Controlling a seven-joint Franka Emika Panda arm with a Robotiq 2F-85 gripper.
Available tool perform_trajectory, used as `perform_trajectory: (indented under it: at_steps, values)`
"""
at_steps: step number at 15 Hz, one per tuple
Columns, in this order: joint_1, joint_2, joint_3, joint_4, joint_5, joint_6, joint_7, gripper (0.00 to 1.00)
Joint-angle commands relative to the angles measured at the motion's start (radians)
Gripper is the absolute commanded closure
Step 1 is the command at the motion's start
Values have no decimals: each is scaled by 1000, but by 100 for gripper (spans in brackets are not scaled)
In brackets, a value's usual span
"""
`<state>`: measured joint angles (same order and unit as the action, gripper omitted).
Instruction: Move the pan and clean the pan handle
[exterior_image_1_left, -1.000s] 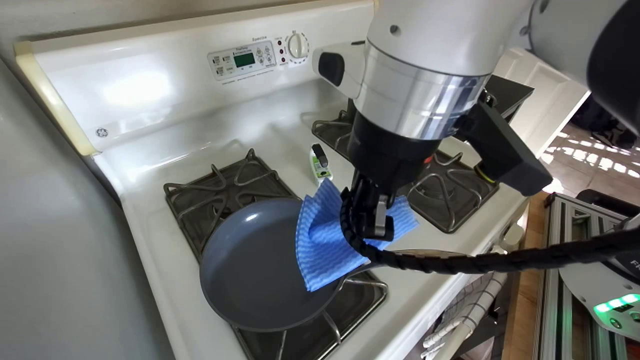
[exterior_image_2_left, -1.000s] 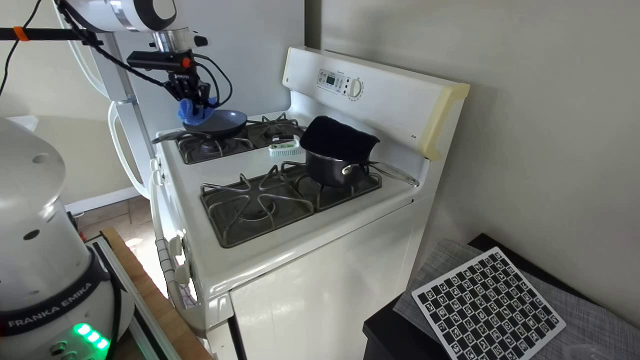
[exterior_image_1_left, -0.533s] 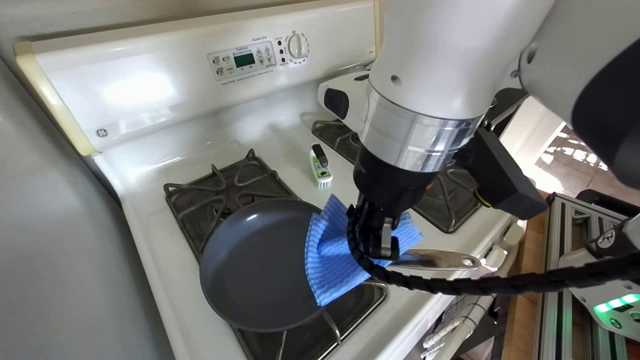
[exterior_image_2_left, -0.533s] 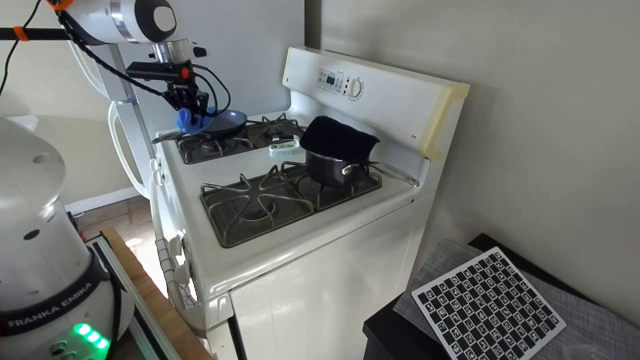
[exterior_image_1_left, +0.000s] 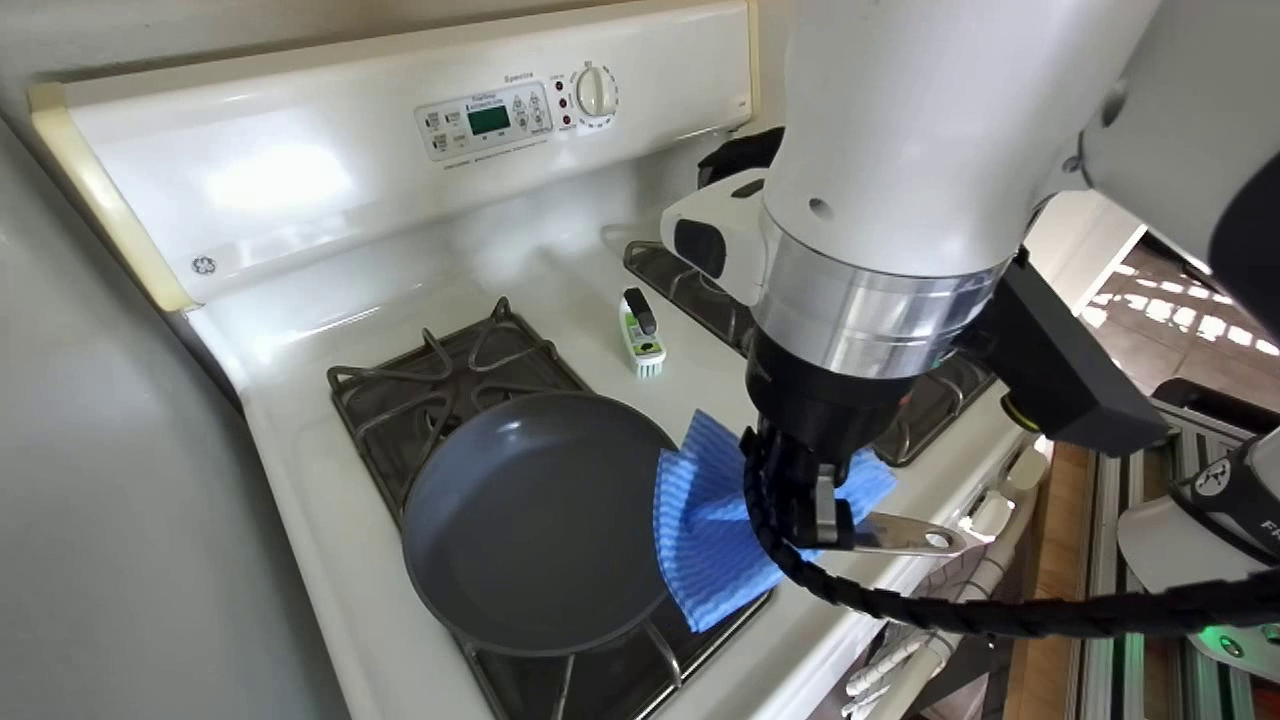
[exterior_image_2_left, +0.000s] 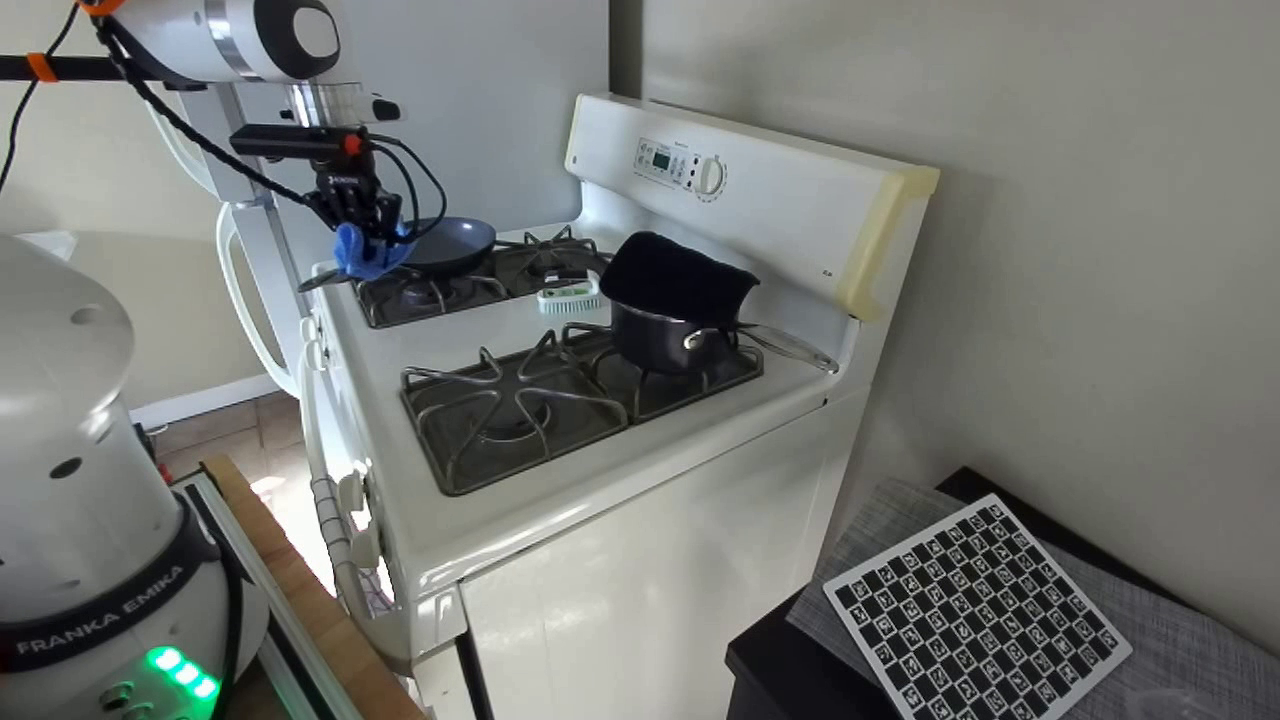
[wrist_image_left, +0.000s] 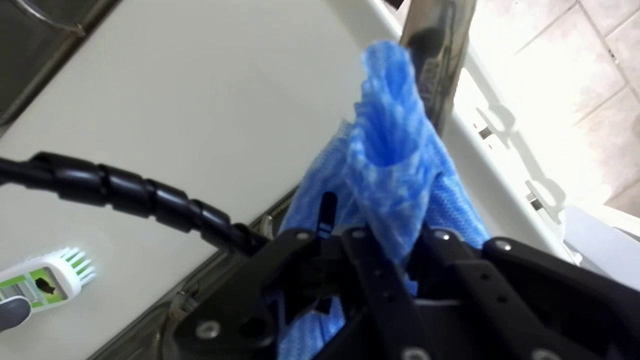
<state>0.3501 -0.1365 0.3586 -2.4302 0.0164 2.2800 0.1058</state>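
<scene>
The fingers (wrist_image_left: 375, 290) clench blue striped cloth (wrist_image_left: 385, 185); in the wrist view it hides part of the pan handle (wrist_image_left: 445, 40), contact unclear. The frying pan (exterior_image_1_left: 530, 520) sits on a burner grate (exterior_image_1_left: 405, 375), its interior plain in an exterior view. The whole black saucepan (exterior_image_2_left: 655, 338), topped with dark fabric (exterior_image_2_left: 680, 275), and a checkered marker board (exterior_image_2_left: 980, 610) appear only in an exterior view. "Spectra" is printed on the backguard (exterior_image_1_left: 380, 190), "FRANKA EMIKA" on the robot base (exterior_image_2_left: 75, 480). A scrub brush (wrist_image_left: 50, 282) lies on the white worktop (wrist_image_left: 200, 100); floor tiles (wrist_image_left: 575, 90) show beyond.
</scene>
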Motion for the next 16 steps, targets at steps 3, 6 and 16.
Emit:
perform_trajectory:
  at_steps: [3,6,16]
  values:
    - [22,-49,15,14,35,-151,10,100]
    - [33,-58,17,29,54,-225,0,100]
    - [-4,-150,-18,101,100,-413,31,100]
